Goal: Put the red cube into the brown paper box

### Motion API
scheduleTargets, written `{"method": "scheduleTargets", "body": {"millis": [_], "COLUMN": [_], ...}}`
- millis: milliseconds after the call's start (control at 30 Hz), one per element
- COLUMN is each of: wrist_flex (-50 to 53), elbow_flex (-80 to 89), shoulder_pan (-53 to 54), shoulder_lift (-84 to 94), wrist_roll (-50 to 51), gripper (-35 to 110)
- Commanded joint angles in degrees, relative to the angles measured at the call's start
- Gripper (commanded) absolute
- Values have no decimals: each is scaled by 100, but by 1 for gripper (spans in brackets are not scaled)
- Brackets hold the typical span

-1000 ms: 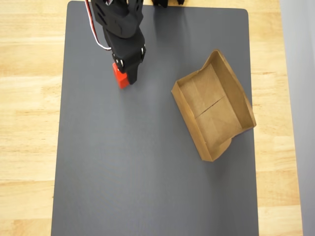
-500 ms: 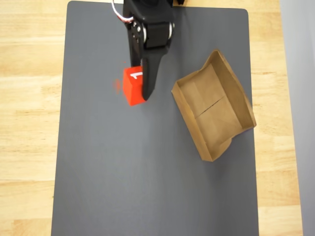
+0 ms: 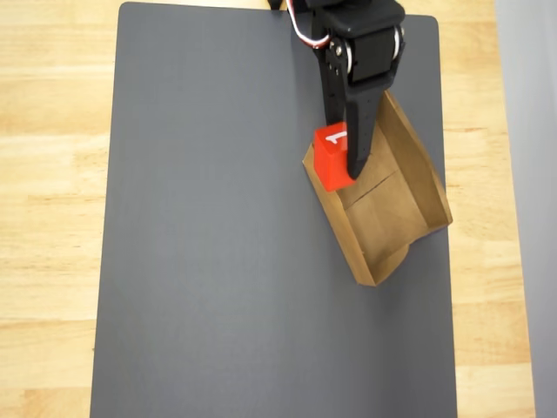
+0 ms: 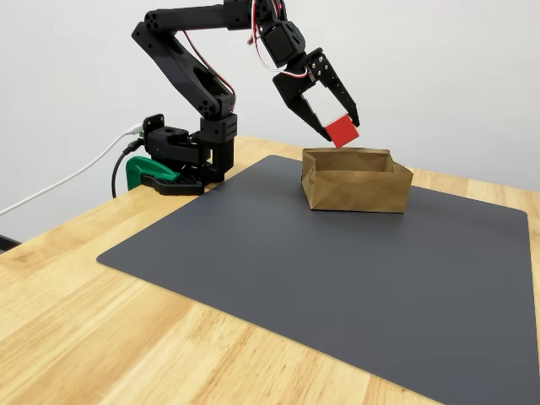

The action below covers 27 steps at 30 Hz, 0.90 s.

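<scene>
Nearest in the fixed view, the bench (image 4: 101, 337) and grey mat (image 4: 337, 287) lie bare. Beyond, the box (image 4: 359, 190) sits unmoved. The gripper (image 4: 337, 126), clenched on the cube (image 4: 342, 132), has swung across from the mat's far left side and now hangs above the box's rim (image 3: 318, 170), so release looks close.

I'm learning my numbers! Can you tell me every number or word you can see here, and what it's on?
"1": white, on the top face of the red cube held in the jaws of the gripper, in the overhead view.
In the fixed view the red cube shows no readable mark.
The brown paper box and the grey mat carry no writing.
</scene>
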Motion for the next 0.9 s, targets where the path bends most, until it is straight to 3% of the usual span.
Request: {"method": "scheduleTargets", "body": {"millis": [0,367,633,867], "wrist_flex": [-624,-1169,-1213,-1301], "elbow_flex": [185,703,932,1037], "shoulder_pan": [-299,-835,-949,-940], "shoulder_lift": [-114,-264,-211,-114], "wrist_roll": [-88,-290,-510,-554], "gripper": [5,6,23,26]}}
